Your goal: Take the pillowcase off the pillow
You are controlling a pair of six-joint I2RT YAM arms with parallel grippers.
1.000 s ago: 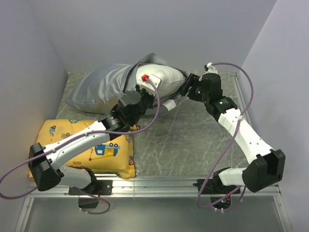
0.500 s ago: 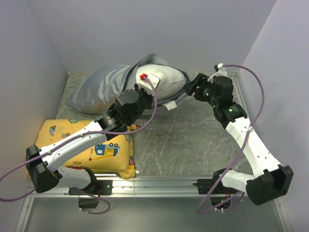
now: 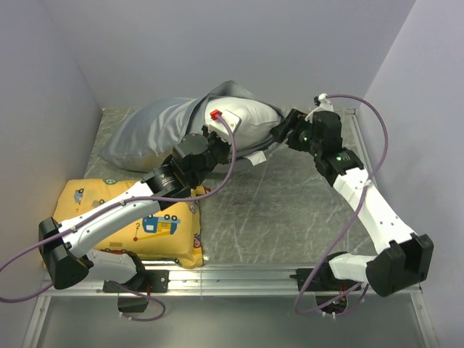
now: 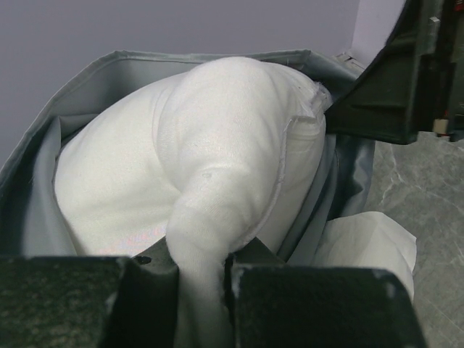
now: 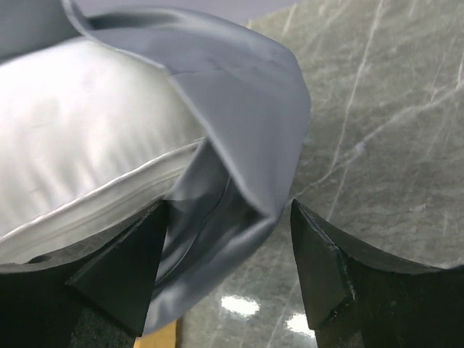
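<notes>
The grey pillowcase lies at the back of the table, its open mouth at the right, with the white pillow bulging out of it. My left gripper is shut on a pinched fold of the white pillow; the grey pillowcase rim rings the pillow in the left wrist view. My right gripper is open at the pillowcase mouth. In the right wrist view a loose grey flap of the pillowcase hangs between its spread fingers, and the white pillow shows at left.
A yellow cushion printed with cartoon vehicles lies at the front left under my left arm. Grey walls close in the back and both sides. A metal rail runs along the table's front edge. The marbled tabletop shows between the arms.
My right gripper pulled away to the right half a second ago, then came back toward the pillowcase mouth. My left gripper stays shut on the pillow, barely moved.
</notes>
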